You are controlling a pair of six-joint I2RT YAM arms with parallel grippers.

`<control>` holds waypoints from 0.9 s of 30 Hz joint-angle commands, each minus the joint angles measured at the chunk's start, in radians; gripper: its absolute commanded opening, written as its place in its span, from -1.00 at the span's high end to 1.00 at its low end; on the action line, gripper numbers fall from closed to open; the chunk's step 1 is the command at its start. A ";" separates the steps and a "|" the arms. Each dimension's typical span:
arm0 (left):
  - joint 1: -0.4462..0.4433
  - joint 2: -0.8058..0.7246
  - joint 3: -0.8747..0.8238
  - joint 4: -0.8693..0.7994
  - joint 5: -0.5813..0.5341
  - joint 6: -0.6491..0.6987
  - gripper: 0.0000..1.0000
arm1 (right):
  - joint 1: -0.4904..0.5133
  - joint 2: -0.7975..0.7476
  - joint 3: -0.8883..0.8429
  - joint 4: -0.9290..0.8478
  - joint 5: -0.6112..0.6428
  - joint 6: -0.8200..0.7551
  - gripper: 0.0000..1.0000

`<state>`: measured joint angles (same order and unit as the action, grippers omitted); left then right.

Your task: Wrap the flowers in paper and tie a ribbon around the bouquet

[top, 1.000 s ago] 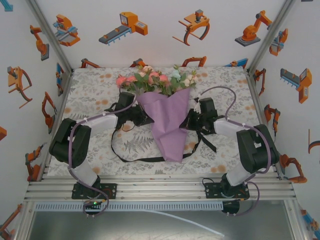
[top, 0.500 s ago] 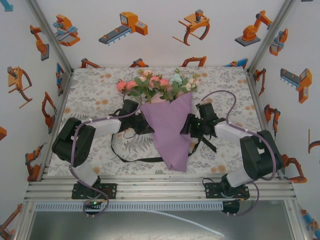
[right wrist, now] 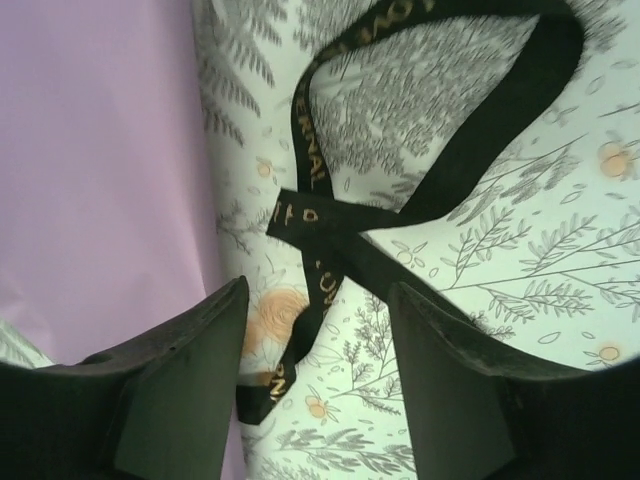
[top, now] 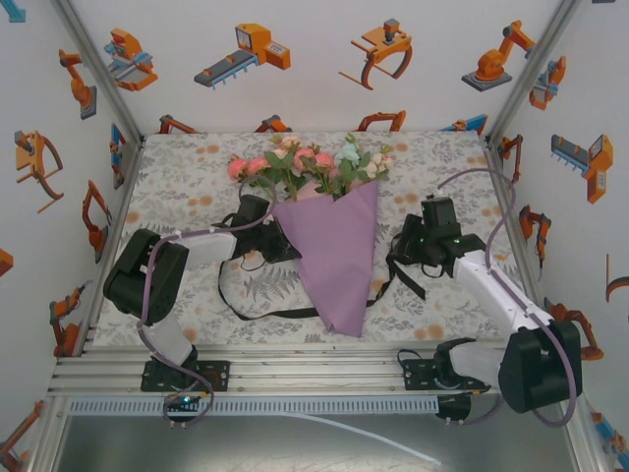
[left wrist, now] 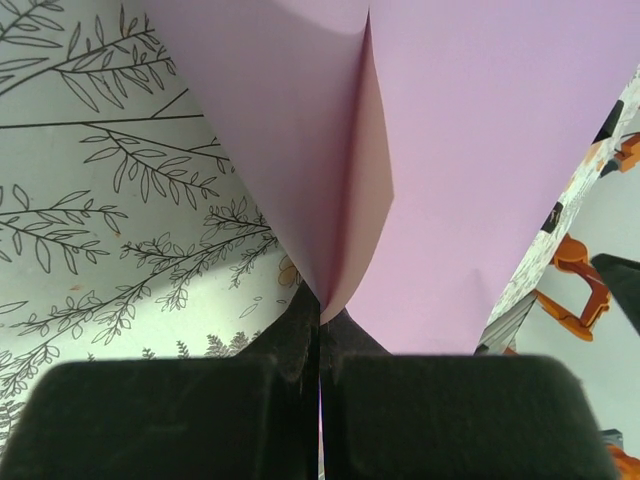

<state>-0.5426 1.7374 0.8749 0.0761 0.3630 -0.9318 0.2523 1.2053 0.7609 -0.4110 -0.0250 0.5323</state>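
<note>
"While the left end effector (left wrist: 320, 318) has its fingers pressed together on a fold of the paper (left wrist: 450, 150), what is the other arm doing?" asks the first observer.

"The right end effector (right wrist: 318, 330) hangs with its fingers spread and nothing between them, just above the ribbon (right wrist: 450, 170). The ribbon crosses over itself on the worktop (right wrist: 520, 280), right beside the paper's edge."

"And the bouquet (top: 334, 256)?"

"It lies mid-worktop, flowers (top: 305, 162) toward the far side and the tip toward the arms. The ribbon appears to pass under its lower part and loops out on both sides."

"So the wrapping looks done and the tying is the step in hand. How should that go?"

"By the look of it, the right arm should take a single strand near the crossing. It should come down square so that only the strip is caught, not the paper. The left pinch ought to hold firm so the wrap cannot unroll. Any pull should be gentle and low along the worktop — the strip is limp, and the bouquet could slide."
</note>
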 commanded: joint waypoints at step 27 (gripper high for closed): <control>0.004 0.028 0.006 0.033 0.022 0.007 1.00 | 0.031 0.135 0.129 0.011 0.042 0.072 1.00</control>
<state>-0.5419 1.7557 0.8749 0.0910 0.3679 -0.9321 0.2783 1.3922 0.8356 -0.3416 0.0196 0.6472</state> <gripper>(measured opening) 0.008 0.005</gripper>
